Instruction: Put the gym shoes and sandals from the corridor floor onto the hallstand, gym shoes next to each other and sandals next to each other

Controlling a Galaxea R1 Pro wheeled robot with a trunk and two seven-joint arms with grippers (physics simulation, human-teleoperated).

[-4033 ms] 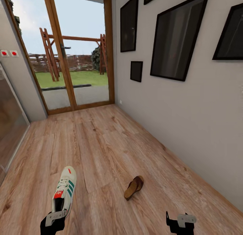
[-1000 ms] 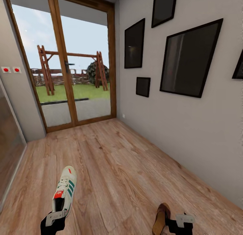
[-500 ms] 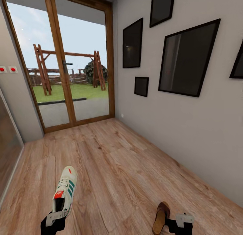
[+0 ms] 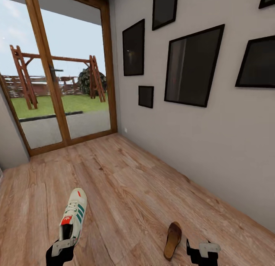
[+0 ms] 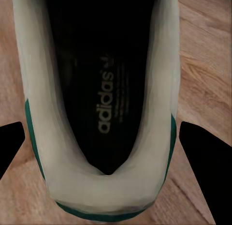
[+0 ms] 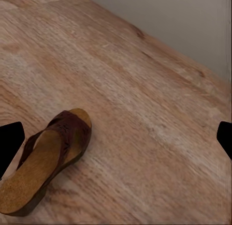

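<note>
At the head view's far left, a wood-framed glass door (image 4: 57,75) closes the end of the corridor, with grass and a wooden swing frame (image 4: 57,73) outside. Corridor floor (image 4: 126,182) is light wood-grain plank running from the door toward the camera.

Low left: left gripper (image 4: 61,247) holds one gym shoe (image 4: 73,220) by the heel, toe pointing away toward the door, white upper, green stripes, red-orange tongue patch. Left wrist view looks down into the shoe opening (image 5: 104,89), dark insole with logo, teal sole edge at the heel; the two black fingers (image 5: 203,162) sit on either side of the heel, part open around the shoe, closed in on it. Whether the sole touches the floor, cannot tell.

Further right, one sandal (image 4: 172,240) lies on the floor near the view's lower edge, just left of the right gripper (image 4: 202,250), toe pointing away, apart from the gym shoe. Right wrist view: sandal (image 6: 46,159) flat on the planks, dark reddish-brown strap, tan footbed, off to one side, close by the left finger; the fingers (image 6: 9,142) stand wide apart with the sandal's front part showing between them and bare floor across the rest.

Right side: grey wall (image 4: 214,144) along the floor's right edge, carrying several black-framed pictures (image 4: 193,65).
</note>
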